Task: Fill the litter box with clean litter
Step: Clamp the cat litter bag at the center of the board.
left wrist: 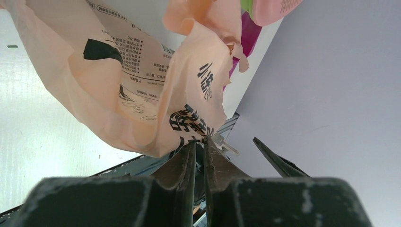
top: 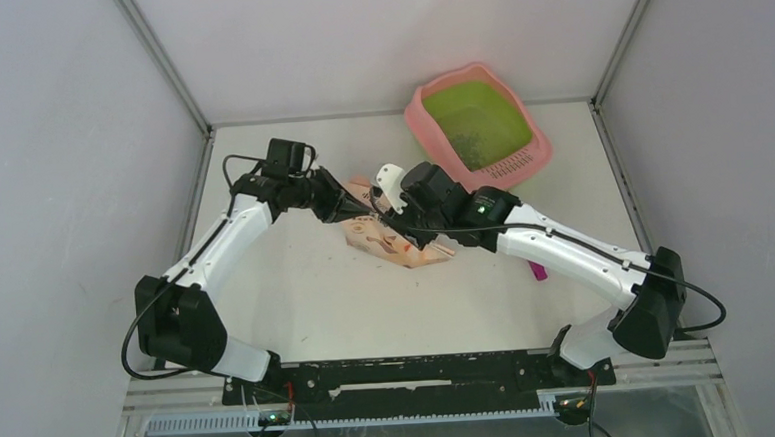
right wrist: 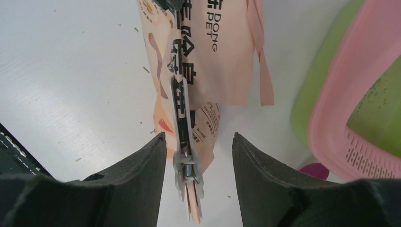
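Observation:
The litter box (top: pixel 535 149), pink-rimmed with a lime-green basin, stands at the back right. A thin scatter of litter (top: pixel 474 139) lies in it, also seen as dark specks of litter (right wrist: pixel 378 109) in the right wrist view. A peach-pink printed bag (top: pixel 395 240) hangs between the arms above mid-table. My left gripper (left wrist: pixel 201 139) is shut on the top edge of the bag (left wrist: pixel 142 94). My right gripper (right wrist: pixel 198 137) is open; a grey-white spring clip (right wrist: pixel 182 118) clamped on the bag's folded top stands between its fingers, touching neither.
A magenta scoop (top: pixel 538 271) lies on the table under the right forearm, near the litter box's perforated end (right wrist: pixel 369 156). Loose specks dot the white tabletop (right wrist: pixel 71 94). Grey walls close in the left, right and back.

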